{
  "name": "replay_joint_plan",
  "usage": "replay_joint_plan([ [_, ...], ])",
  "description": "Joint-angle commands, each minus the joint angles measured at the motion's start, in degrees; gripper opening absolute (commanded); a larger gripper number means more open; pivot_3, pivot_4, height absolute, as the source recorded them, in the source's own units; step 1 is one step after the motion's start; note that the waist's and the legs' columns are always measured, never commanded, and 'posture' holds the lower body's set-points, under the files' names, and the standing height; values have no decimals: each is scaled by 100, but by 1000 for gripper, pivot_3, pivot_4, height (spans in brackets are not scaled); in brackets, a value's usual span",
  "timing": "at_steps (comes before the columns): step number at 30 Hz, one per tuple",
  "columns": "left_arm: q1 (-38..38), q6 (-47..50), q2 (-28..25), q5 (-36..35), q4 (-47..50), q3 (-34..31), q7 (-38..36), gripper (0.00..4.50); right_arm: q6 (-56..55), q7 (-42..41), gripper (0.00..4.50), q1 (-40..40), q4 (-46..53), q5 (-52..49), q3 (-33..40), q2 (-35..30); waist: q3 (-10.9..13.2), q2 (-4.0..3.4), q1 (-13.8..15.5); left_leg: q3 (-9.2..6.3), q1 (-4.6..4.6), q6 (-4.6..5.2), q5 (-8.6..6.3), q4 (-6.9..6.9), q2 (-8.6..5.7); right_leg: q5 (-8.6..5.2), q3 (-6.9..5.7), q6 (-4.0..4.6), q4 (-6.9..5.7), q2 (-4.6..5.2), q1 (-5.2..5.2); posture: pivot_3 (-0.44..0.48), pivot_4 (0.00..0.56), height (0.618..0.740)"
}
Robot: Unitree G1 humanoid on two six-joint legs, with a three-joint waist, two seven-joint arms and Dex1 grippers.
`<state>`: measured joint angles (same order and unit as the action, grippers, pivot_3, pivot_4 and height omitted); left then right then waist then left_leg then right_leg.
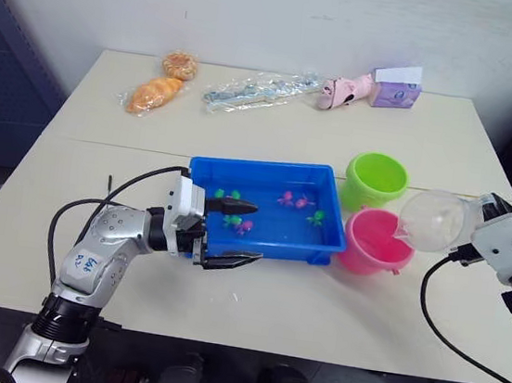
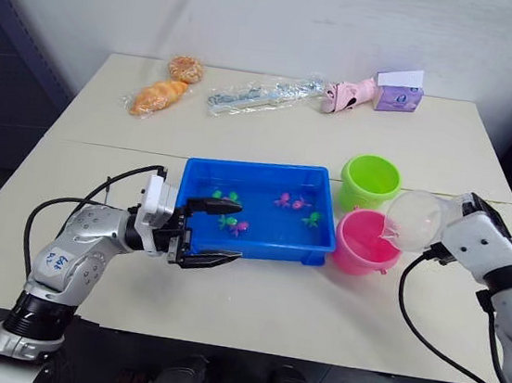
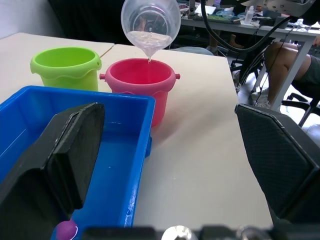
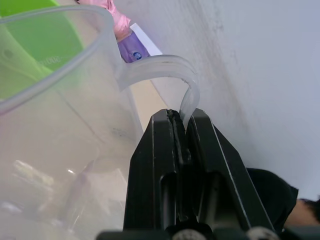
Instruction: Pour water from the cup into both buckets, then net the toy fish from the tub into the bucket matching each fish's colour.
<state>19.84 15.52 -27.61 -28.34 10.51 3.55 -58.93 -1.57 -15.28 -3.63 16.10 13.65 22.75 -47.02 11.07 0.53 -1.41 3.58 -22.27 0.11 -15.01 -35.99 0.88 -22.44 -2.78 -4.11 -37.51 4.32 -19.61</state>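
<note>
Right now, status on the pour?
Right hand shut on cup handle, tipped, water streaming into pink bucket. Left hand open by tub. Nothing blocking.

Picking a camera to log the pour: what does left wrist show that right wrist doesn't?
Left wrist alone: a thin water stream falling into the round pink plastic bucket, plus the blue rectangular plastic tub. Right wrist alone: the right gripper shut on the cup's handle. Both: the wide clear plastic cup and the lime green plastic bucket.
</note>
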Motion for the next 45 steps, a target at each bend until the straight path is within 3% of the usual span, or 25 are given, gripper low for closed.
replay_joint_plan([
  [1, 29, -98, 12, 9, 122, -1, -6, 4500, -357, 171, 15, 87, 21, 247, 122, -61, 0, 1, 3, -1, 0, 0, 0, 0, 0, 0, -1, 0, 0, 0, 0, 0, 150, 740],
  [17, 97, -173, 84, 73, 37, 8, 3, 4500, -1318, 610, 15, 135, -520, 916, 149, -60, 1, 1, -1, 0, 0, 0, 2, -3, 0, 0, -1, 0, -1, 0, 2, 0, 150, 740],
  [28, 118, -283, 114, 110, -48, -18, 6, 4500, -1539, 712, 15, 242, -811, 794, 225, 9, 1, 1, -3, 0, 0, 0, 5, -6, 0, 0, -1, 0, -2, 0, 2, 0, 150, 740],
  [38, 116, -285, 75, 118, -89, -83, 27, 4500, -662, 237, 15, 329, -626, -1373, 709, 901, 1, 1, -2, -2, 0, 3, 5, -7, 0, 1, -2, -1, -5, 1, 5, 0, 150, 740],
  [45, 196, -309, 90, 114, -180, -188, 112, 4500, 1478, 88, 15, 745, -114, -3235, 1130, 1176, 0, 1, -19, -3, 2, 5, 4, -7, 2, 1, -1, -1, -9, 1, 5, 0, 150, 740],
])
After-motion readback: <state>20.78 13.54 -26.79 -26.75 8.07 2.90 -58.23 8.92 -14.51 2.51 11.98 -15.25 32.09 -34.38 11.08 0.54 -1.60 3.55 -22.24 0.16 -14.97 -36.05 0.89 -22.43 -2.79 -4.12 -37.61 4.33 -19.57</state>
